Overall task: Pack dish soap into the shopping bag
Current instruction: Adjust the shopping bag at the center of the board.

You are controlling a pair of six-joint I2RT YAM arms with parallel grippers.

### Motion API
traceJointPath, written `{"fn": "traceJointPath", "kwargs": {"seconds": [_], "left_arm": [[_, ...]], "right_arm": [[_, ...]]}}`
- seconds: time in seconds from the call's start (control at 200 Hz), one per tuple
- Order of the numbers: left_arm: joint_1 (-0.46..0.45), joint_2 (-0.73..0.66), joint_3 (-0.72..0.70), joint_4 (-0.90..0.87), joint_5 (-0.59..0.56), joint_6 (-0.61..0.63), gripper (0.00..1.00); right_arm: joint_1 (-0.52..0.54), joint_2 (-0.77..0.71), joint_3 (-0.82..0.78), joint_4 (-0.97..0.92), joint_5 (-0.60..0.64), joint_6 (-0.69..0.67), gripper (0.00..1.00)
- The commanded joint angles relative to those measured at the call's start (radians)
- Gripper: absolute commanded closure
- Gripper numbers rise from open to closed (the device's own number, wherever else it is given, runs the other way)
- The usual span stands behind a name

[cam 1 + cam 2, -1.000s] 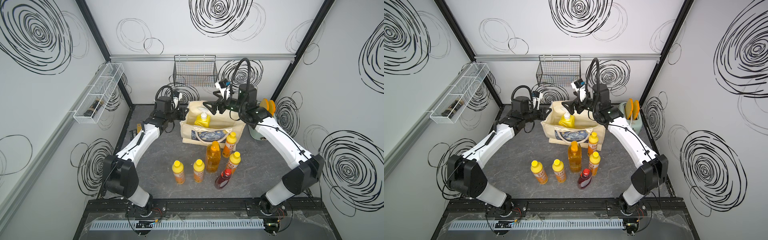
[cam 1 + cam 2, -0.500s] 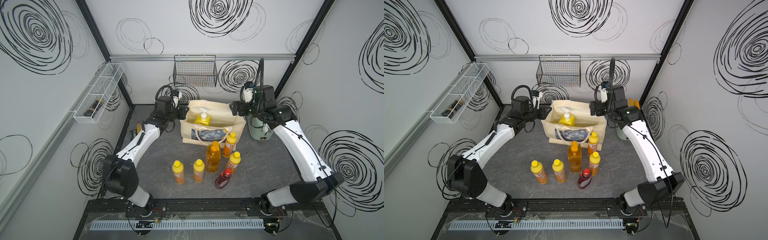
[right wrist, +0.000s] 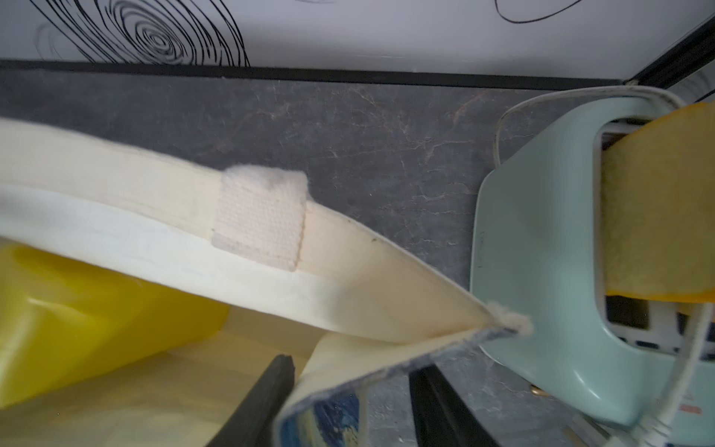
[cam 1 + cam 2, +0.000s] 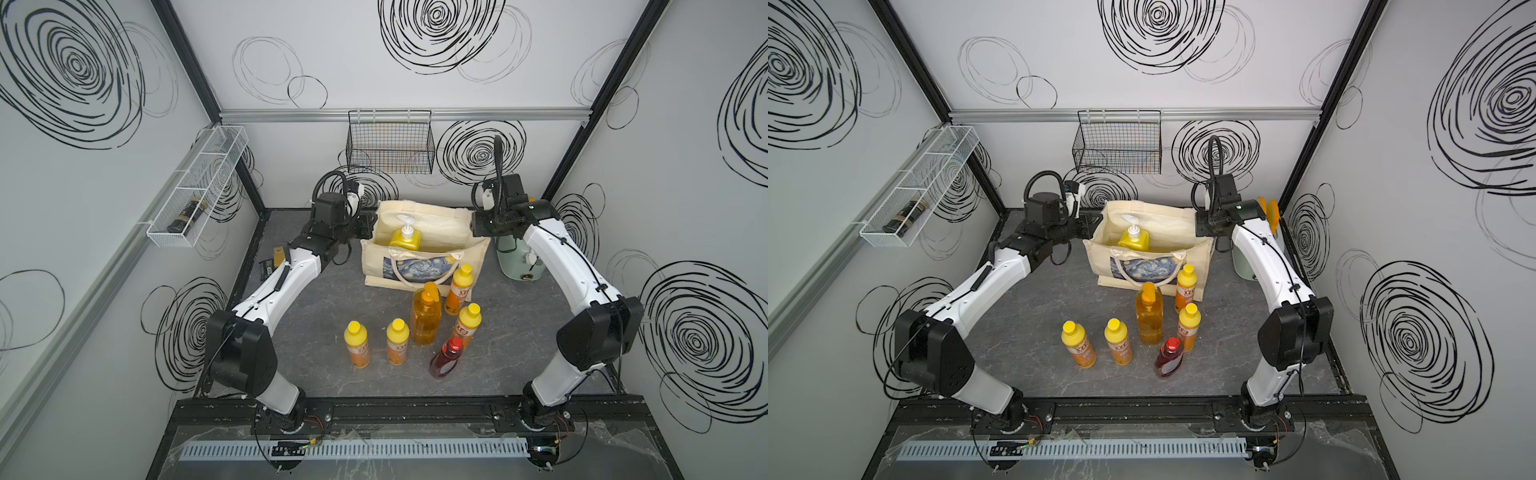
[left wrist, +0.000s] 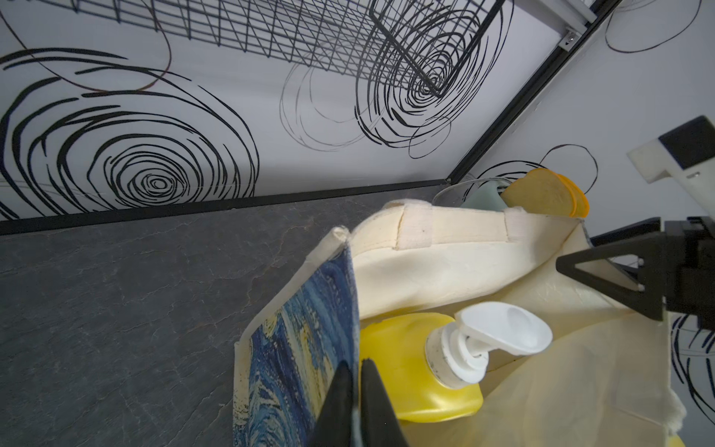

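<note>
1. Shopping bag is noted upright toward the back of the grey table, its mouth spread open and the starry picture turned to the front.
2. Yellow pump bottle is seen inside the bag, at the end nearer the left arm, with its white pump head above the rim.
3. Left gripper: the jaws are pressed almost together on the rim of the bag's end panel, with fabric pinched between them.
4. Right gripper: the jaws are parted and set astride the rim of the opposite end panel. One finger is inside against the cloth, the other outside with a gap showing. No clamp on the fabric is seen.
5. Six bottles are recorded on the table in front of the bag.
   - The amber pump bottle is in the middle.
   - Of the orange yellow-capped bottles, two stand on its left-arm side and two on its right-arm side. One of the latter is just beside the bag's front.
   - The dark-red bottle is nearest the front edge.
6. Mint-green toaster is logged just beyond the bag's right end, with yellow slices in its slots.
</note>
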Motion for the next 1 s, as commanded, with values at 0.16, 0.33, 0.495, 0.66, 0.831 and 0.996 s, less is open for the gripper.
{"fn": "traceJointPath", "kwargs": {"seconds": [0.16,0.33,0.495,0.66,0.831,0.996], "left_arm": [[0.028,-0.081,-0.054,0.096,-0.078,-0.029,1.0],[0.029,-0.1,-0.067,0.109,-0.099,-0.039,1.0],[0.009,-0.103,-0.058,0.081,-0.118,-0.031,0.75],[-0.043,-0.123,-0.051,0.025,-0.202,-0.008,0.31],[-0.042,-0.203,-0.159,0.053,-0.21,-0.028,0.26],[-0.035,-0.249,-0.184,0.061,-0.233,-0.029,0.25]], "right_arm": [[0.048,0.181,0.264,0.064,-0.153,-0.082,0.83],[0.048,0.205,0.324,0.12,-0.178,-0.099,0.95],[0.051,0.08,0.143,0.172,-0.158,-0.097,0.92],[0.038,-0.071,-0.081,0.222,-0.112,-0.089,0.58],[0.032,-0.1,-0.13,0.169,-0.106,-0.073,0.47],[0.034,-0.114,-0.164,0.134,-0.102,-0.06,0.52]]}}
